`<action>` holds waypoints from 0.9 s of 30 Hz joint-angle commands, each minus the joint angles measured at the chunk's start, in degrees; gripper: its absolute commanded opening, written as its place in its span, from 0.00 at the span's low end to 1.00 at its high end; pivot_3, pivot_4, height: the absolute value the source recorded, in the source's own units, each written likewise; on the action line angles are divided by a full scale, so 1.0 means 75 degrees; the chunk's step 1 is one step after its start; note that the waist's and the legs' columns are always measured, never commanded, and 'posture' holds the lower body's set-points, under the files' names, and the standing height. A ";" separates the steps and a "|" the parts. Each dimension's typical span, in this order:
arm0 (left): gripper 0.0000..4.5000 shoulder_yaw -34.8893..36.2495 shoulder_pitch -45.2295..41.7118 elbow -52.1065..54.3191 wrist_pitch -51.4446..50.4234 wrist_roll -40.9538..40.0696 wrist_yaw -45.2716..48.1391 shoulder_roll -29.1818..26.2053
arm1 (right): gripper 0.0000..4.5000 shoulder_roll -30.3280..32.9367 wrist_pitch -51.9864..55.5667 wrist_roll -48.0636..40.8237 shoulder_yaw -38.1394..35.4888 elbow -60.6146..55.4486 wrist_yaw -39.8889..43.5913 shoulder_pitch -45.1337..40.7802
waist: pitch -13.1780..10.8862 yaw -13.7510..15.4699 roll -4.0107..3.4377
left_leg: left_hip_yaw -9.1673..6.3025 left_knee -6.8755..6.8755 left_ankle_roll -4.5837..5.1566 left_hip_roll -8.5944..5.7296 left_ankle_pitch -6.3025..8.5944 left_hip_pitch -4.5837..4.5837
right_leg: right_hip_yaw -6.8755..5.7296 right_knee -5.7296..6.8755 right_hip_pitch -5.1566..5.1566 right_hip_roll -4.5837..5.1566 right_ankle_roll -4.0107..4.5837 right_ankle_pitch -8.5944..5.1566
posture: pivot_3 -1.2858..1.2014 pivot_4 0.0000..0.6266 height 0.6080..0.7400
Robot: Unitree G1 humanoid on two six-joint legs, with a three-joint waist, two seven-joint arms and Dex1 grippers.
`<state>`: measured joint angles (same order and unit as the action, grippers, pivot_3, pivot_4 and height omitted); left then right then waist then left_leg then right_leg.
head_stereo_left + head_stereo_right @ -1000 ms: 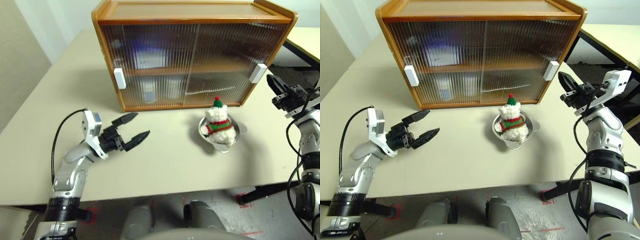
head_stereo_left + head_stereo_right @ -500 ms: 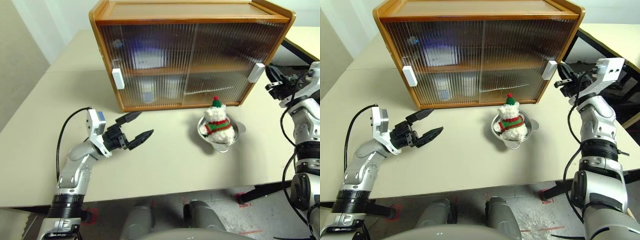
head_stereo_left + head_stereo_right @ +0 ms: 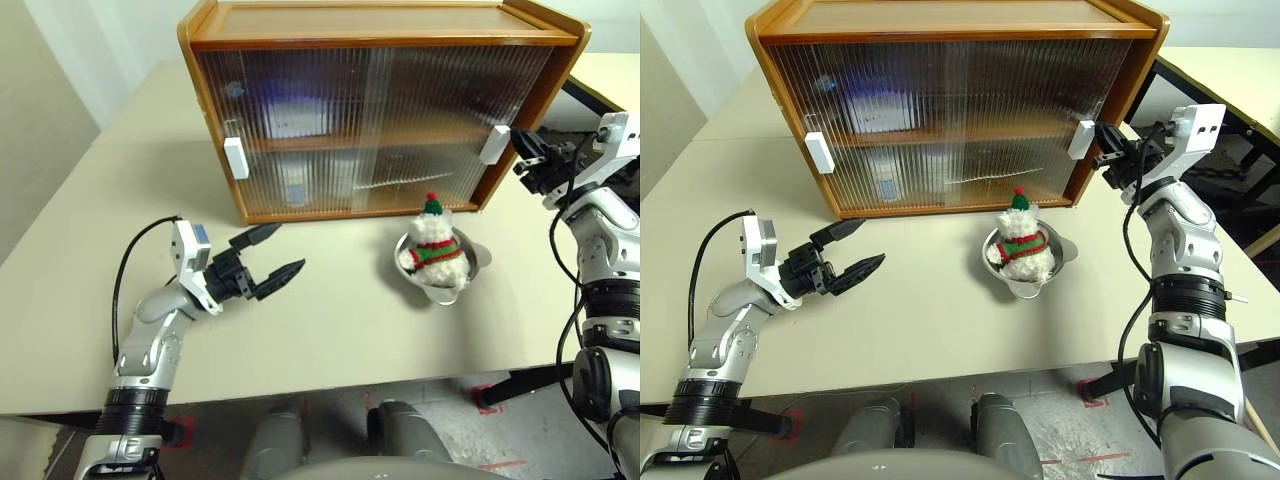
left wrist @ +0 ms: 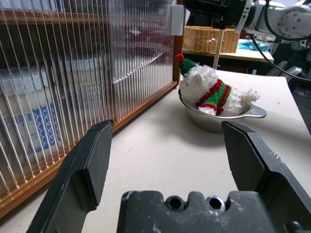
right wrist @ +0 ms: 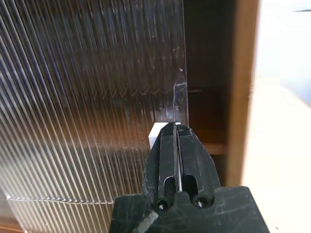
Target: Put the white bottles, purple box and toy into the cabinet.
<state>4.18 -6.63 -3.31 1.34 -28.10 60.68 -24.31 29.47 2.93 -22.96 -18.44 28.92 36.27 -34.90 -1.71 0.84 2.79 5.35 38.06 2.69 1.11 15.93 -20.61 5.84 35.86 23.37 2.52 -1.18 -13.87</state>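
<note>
While the right jaws [image 3: 1102, 158] are clenched flat together with nothing between them, their tips sit against the white handle [image 3: 1081, 138] at the edge of the right-hand sliding door of the cabinet [image 3: 380, 25], and a dark slot of open cabinet shows just beyond that door edge in the right wrist view. That is the relation the coming move seems to turn on: the handle lies straight ahead of the clenched tips, and the door's track runs crosswise to them, along the cabinet front, so a sideways push toward the cabinet's middle would widen the gap. The toy [image 3: 434, 243] sits upright in a metal bowl [image 3: 473, 262] on the worktop [image 3: 330, 330], below and to the inner side of the right jaws, near the cabinet's base. The left jaws [image 3: 268, 254] hang released and wide, empty, with the toy well ahead of them across bare worktop; the right arm looks nearer to it. Pale shapes show behind the ribbed doors, but I cannot tell them apart.
</note>
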 commanded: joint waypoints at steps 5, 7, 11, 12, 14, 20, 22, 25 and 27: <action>1.00 -0.0070 -0.0073 -0.0153 0.0049 0.0098 0.0065 -0.0026 | 0.00 -0.0006 0.0054 0.0037 -0.0028 -0.0380 -0.0136 -0.0056 | 0.0000 0.0010 -0.0001 | -0.0002 0.0000 -0.0001 0.0000 0.0000 0.0000 | -0.0004 -0.0001 0.0000 0.0001 0.0000 0.0000 | 0.57 0.00 1.00; 1.00 -0.0072 -0.0066 -0.0126 0.0020 0.0089 0.0056 -0.0028 | 0.00 0.0060 0.0021 0.0100 -0.0092 -0.0347 -0.0281 -0.0029 | 0.0000 0.0012 -0.0001 | -0.0003 0.0000 0.0000 -0.0001 0.0000 -0.0002 | -0.0007 -0.0001 0.0000 0.0003 0.0000 0.0000 | 0.57 0.00 1.00; 1.00 -0.0070 -0.0030 -0.0092 -0.0015 0.0084 0.0060 -0.0058 | 0.00 0.0197 0.0023 0.0269 -0.0113 -0.0319 -0.0532 0.0041 | 0.0000 0.0013 -0.0001 | -0.0003 0.0000 0.0000 -0.0005 0.0000 -0.0004 | -0.0009 -0.0002 0.0000 0.0009 0.0000 0.0000 | 0.57 0.00 1.00; 1.00 -0.0076 -0.0022 -0.0077 -0.0020 0.0094 0.0060 -0.0072 | 0.00 0.0212 0.0117 0.0275 -0.0105 -0.0321 -0.0566 0.0073 | 0.0000 0.0014 -0.0001 | -0.0003 0.0000 0.0000 -0.0006 0.0000 -0.0004 | -0.0009 -0.0002 0.0000 0.0010 0.0000 0.0000 | 0.57 0.00 1.00; 1.00 -0.0081 -0.0014 -0.0042 -0.0031 0.0094 0.0054 -0.0088 | 0.00 0.0220 0.0306 0.0271 -0.0040 -0.0339 -0.0561 0.0128 | 0.0000 0.0009 -0.0001 | -0.0003 0.0000 0.0000 -0.0006 0.0000 -0.0004 | -0.0009 -0.0002 0.0000 0.0011 0.0000 0.0000 | 0.57 0.00 1.00; 1.00 -0.0115 0.0017 0.0055 -0.0055 0.0085 0.0030 -0.0122 | 0.00 0.0074 0.0719 0.0147 0.0106 -0.0442 -0.0403 0.0185 | 0.0000 0.0010 -0.0002 | -0.0003 0.0000 0.0005 -0.0006 -0.0003 -0.0004 | -0.0009 0.0000 0.0000 0.0010 0.0000 0.0000 | 0.58 0.00 1.00; 1.00 -0.0116 0.0029 0.0084 -0.0067 0.0085 0.0026 -0.0135 | 0.00 -0.0005 0.0872 0.0059 0.0135 -0.0506 -0.0295 0.0177 | 0.0000 0.0007 -0.0002 | -0.0003 0.0000 0.0005 -0.0006 -0.0003 -0.0004 | -0.0009 -0.0001 -0.0001 0.0009 0.0000 0.0000 | 0.58 0.00 1.00; 1.00 -0.0107 0.0017 0.0116 -0.0099 0.0084 0.0012 -0.0159 | 0.00 -0.0117 0.1093 0.0012 0.0222 -0.0596 -0.0153 0.0134 | 0.0001 0.0010 -0.0002 | -0.0004 0.0000 0.0005 -0.0006 -0.0003 -0.0004 | -0.0009 0.0000 0.0000 0.0009 -0.0001 0.0000 | 0.58 0.00 1.00; 1.00 -0.0100 0.0043 0.0169 -0.0114 0.0076 0.0003 -0.0173 | 0.00 -0.0197 0.1237 -0.0029 0.0272 -0.0689 -0.0084 0.0131 | 0.0001 0.0008 -0.0003 | -0.0006 0.0000 0.0005 -0.0005 -0.0003 -0.0004 | -0.0011 -0.0001 0.0000 0.0009 -0.0001 0.0000 | 0.58 0.00 1.00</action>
<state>3.86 -6.52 -3.10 0.93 -27.98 60.72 -25.19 28.39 10.94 -22.37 -17.23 24.90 34.83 -34.09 -1.70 0.90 2.77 5.31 38.06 2.73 1.07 15.91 -20.64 5.75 35.86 23.37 2.59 -1.18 -13.87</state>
